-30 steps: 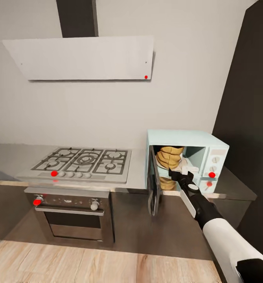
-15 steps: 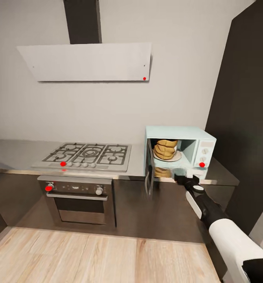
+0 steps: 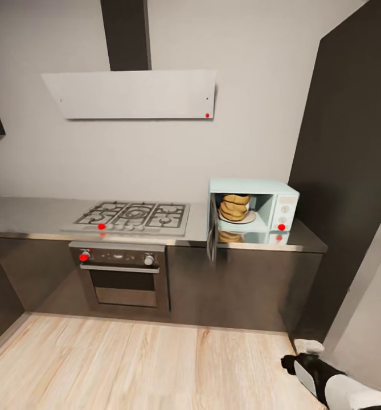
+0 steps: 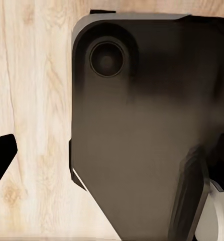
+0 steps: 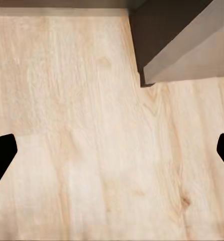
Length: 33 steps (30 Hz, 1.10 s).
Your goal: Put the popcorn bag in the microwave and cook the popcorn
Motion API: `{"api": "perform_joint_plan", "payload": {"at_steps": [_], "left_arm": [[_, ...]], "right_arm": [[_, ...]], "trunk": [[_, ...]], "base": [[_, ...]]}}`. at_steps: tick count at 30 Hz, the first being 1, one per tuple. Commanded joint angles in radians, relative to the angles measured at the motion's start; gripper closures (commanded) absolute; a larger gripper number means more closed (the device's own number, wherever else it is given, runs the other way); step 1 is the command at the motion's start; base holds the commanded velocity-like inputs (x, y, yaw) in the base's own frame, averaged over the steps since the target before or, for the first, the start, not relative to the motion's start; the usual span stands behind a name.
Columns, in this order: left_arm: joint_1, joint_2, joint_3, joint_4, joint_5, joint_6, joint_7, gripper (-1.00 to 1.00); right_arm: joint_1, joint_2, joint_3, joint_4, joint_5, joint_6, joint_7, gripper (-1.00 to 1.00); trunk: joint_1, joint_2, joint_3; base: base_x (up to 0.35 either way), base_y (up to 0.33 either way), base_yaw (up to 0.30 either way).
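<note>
I have backed away from the counter [image 3: 42,212] and dropped my right gripper [image 3: 304,353] toward the floor [image 3: 127,364], its fingers spread and holding nothing; the left gripper's state I cannot tell. The popcorn bag [image 3: 236,206] now sits inside the microwave [image 3: 253,206] at the counter's right end, door [image 3: 212,232] hanging open. By my reading, shutting it and starting the heat remain.

Right arm [image 3: 349,393] showing white shell forearm, black wrist section, white panel along wrist side, pale tip at the right gripper [image 3: 308,345], near the wooden floor [image 3: 127,364]. Right wrist view showing two black fingertips [image 5: 1,155] with pointed edges. Left wrist view showing black rounded base housing [image 4: 142,130] with round recessed disc, one black fingertip [image 4: 1,155], whitish curved part beside dark link.
</note>
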Motion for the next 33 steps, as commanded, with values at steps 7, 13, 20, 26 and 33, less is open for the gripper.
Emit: {"api": "perform_joint_plan", "payload": {"at_steps": [7,13,20,26,33], "left_arm": [[0.000,0.001,0.002,0.000,0.004,-0.002,0.002,-1.00],[0.000,0.001,0.002,-0.001,0.004,-0.003,0.002,-1.00],[0.000,-0.001,0.003,-0.002,0.006,-0.003,0.004,-1.00],[0.000,-0.001,0.002,-0.001,0.006,-0.003,0.005,-1.00],[0.000,-0.001,0.003,-0.001,0.006,-0.003,0.005,-1.00]], "right_arm": [[0.217,0.036,0.012,0.116,-0.006,-0.093,0.007,-1.00],[0.458,0.067,0.010,0.117,-0.010,-0.259,0.032,-1.00],[0.487,0.089,0.009,0.118,-0.013,-0.263,0.035,-1.00],[0.501,0.089,0.010,0.117,-0.012,-0.264,0.037,-1.00],[0.501,0.089,0.010,0.118,-0.012,-0.267,0.037,-1.00]], "trunk": [[-0.001,-0.001,-0.001],[-0.001,-0.001,-0.001],[-0.001,-0.001,-0.001],[-0.001,-0.001,-0.001],[-0.001,-0.001,-0.001]], "base": [[-0.150,0.000,0.000],[-0.003,0.000,0.000],[0.037,0.000,0.000],[0.290,0.000,0.000],[0.308,0.000,0.000]]}}
